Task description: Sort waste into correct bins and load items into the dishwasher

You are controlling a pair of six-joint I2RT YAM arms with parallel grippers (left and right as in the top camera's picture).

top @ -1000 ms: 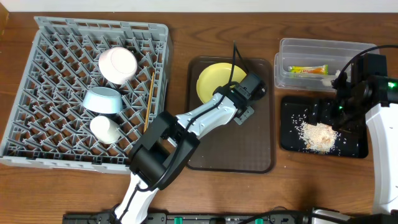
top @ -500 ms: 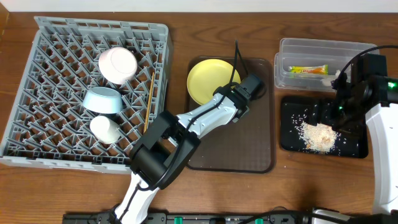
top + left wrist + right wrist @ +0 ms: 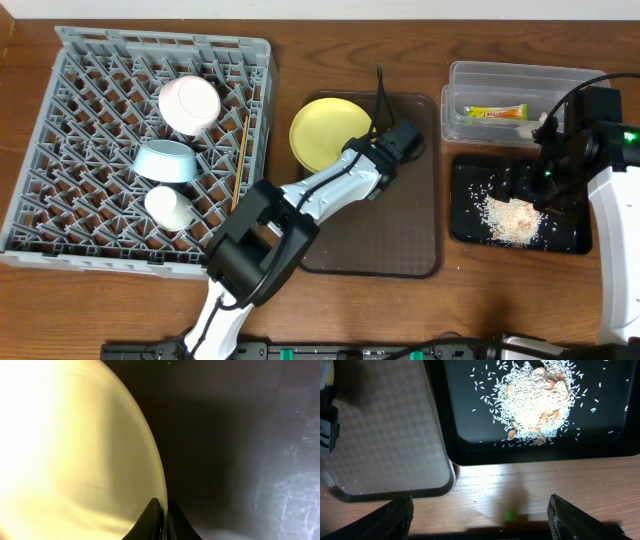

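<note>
My left gripper is shut on the rim of the pale yellow plate, holding it over the brown tray's far left corner; in the left wrist view the plate fills the left side, with its edge between the fingers. My right gripper is open and empty over the table beside the black tray, which holds rice crumbs; both also show in the right wrist view, the black tray and the rice crumbs. The snack wrapper lies in the clear tub. The grey dish rack holds a white bowl, blue bowl, white cup and chopsticks.
The brown serving tray lies in the middle, between the rack and the bins; its corner shows in the right wrist view. A black cable runs from the left arm over the tray's far edge.
My left gripper has carried the yellow plate leftwards, from the tray's middle back towards its far left corner and the rack. The right arm has not moved.
</note>
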